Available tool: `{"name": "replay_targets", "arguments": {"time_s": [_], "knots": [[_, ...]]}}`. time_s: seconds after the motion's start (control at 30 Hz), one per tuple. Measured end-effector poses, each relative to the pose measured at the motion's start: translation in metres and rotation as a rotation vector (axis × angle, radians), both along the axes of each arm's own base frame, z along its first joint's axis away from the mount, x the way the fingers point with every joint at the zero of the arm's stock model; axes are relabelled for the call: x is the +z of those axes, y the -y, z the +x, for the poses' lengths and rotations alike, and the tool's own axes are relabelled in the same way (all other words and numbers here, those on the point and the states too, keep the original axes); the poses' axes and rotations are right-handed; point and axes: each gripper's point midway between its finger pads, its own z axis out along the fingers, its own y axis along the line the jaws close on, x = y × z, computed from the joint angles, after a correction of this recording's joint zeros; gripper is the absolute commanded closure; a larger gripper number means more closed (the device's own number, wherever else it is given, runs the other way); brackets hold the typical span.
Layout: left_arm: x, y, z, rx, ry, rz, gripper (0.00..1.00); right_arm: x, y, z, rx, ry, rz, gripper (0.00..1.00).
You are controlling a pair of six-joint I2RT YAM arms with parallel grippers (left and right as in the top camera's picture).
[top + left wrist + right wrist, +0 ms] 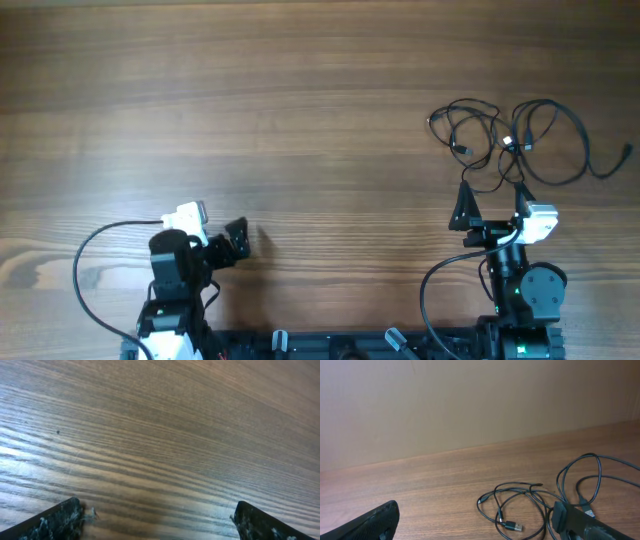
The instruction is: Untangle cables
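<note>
Cables (508,141) are one tangled heap on the table (300,100) at the upper right of the overhead frame; in the right wrist view the same heap sits lower right, with a plug end (514,525) near the bottom edge. Your right gripper (492,205) is just below the heap, fully released and holding nothing; the lowest loops reach in between its fingertips, contact unclear. Your left gripper (232,245) is at the lower left, well apart from the cords, also released, only bare wood grain between its fingers (55,520).
</note>
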Motion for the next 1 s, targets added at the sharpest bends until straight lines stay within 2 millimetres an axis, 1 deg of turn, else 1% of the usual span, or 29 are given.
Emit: {"name": "replay_targets", "arguments": {"time_s": [0.1,0.17,0.33,0.43,0.6,0.67,0.8,1.0], "knots": [[0.012,-0.001,0.005,0.004,0.06,0.009,0.0,0.0,0.0,0.0,0.0,0.0,0.0,0.0],[0.025,-0.004,0.011,0.017,0.121,0.025,0.0,0.0,0.0,0.0,0.0,0.0,0.0,0.0],[0.072,-0.01,0.022,-0.014,0.348,0.15,0.0,0.0,0.0,0.0,0.0,0.0,0.0,0.0],[0.094,-0.012,0.023,-0.036,0.45,0.228,0.0,0.0,0.0,0.0,0.0,0.0,0.0,0.0],[0.117,-0.012,0.022,-0.047,0.555,0.288,0.0,0.0,0.0,0.0,0.0,0.0,0.0,0.0],[0.132,-0.012,0.021,-0.045,0.622,0.309,0.0,0.0,0.0,0.0,0.0,0.0,0.0,0.0],[0.145,-0.012,0.018,-0.046,0.679,0.334,0.0,0.0,0.0,0.0,0.0,0.0,0.0,0.0],[0.145,-0.009,0.018,-0.068,0.687,0.388,0.0,0.0,0.0,0.0,0.0,0.0,0.0,0.0]]}}
